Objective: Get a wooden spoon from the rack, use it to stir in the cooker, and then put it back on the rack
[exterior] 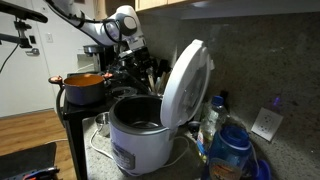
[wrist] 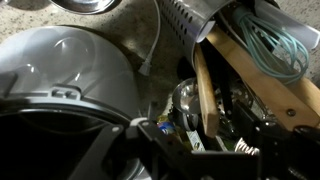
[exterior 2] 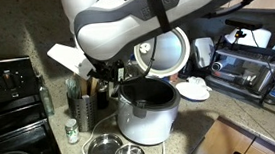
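The spoon [wrist: 205,95] is standing in the rack [wrist: 240,110], its light-brown handle showing in the wrist view among the other utensils. A wider wooden utensil [wrist: 268,85] is leaning just beside it, and a teal whisk [wrist: 278,45] is lying across that utensil's upper part. In both exterior views the spoon is not standing out from the dark handles crowding the rack [exterior: 147,72] [exterior 2: 97,91].

The jaws are sitting at the rack, down among the utensil handles. They are open and not yet gripping anything. The arm [exterior: 122,25] [exterior 2: 142,16] is reaching over the rack from above.

The cooker [exterior: 135,140] [exterior 2: 146,114] is standing on the desk [exterior 2: 79,152] just beside the rack. Its lid [exterior: 187,80] [exterior 2: 168,52] is standing open and upright. In the wrist view the white cooker [wrist: 60,70] is filling the left part of the picture.

An orange pot [exterior: 85,85] is sitting on the far side of the rack from the cooker. Two metal bowls [exterior 2: 109,148] are lying on the desk in front of the cooker. A blue bottle [exterior: 230,150] is standing near the lid side of the cooker.
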Tool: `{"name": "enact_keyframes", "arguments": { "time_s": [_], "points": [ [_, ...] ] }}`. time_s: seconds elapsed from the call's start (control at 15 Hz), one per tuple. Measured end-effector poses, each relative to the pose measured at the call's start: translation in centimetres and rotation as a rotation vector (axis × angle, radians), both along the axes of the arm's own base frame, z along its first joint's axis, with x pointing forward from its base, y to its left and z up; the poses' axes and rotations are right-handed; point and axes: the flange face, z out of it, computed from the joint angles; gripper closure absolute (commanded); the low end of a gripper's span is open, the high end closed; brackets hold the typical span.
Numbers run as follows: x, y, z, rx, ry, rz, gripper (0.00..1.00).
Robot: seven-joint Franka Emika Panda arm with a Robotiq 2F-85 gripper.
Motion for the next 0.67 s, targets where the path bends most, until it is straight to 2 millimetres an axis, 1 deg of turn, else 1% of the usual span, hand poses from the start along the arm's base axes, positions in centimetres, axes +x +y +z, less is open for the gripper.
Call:
{"name": "enact_keyframes", "arguments": {
  "time_s": [0.27,0.4,0.53,0.6,0.67],
  "points": [
    [0.09,0.16,0.01,0.007,-0.009,0.006,0.84],
    [0.12,0.24,0.06,0.009,-0.013,0.008,0.98],
    [0.17,0.35,0.11,0.014,-0.019,0.012,0.99],
    [0.27,0.45,0.27,0.02,-0.029,0.017,0.95],
    [0.32,0.5,0.31,0.023,-0.032,0.018,0.95]
  ]
}}
